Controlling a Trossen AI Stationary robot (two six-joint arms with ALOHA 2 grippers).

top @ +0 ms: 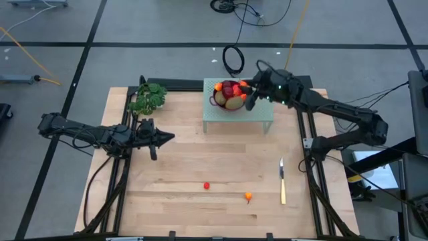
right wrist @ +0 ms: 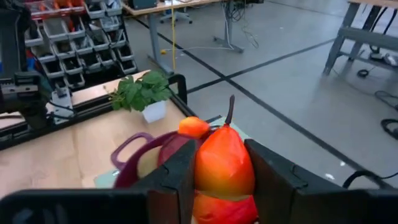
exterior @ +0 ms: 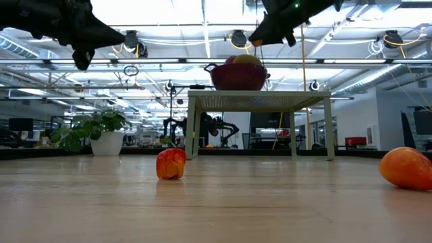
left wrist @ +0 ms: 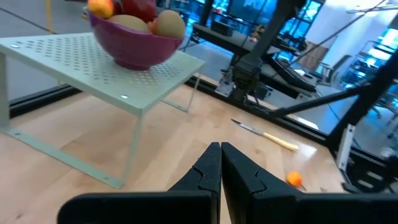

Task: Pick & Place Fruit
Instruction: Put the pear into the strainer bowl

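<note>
Right pincer (right wrist: 224, 180) clamped on one orange-red fruit (right wrist: 224, 163) above bowl (top: 229, 102), left pincer (left wrist: 221, 163) together, two fruits (top: 207, 185) on table (top: 180, 167)

Open wood mid-table, small red fruit (top: 206, 185), orange fruit (top: 248, 196), knife (top: 282, 182) near front

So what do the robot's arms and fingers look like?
Both arms are black and jointed, with thin black cables running along them. The left gripper ends in pointed black fingers. The right gripper has pointed black fingers.
</note>
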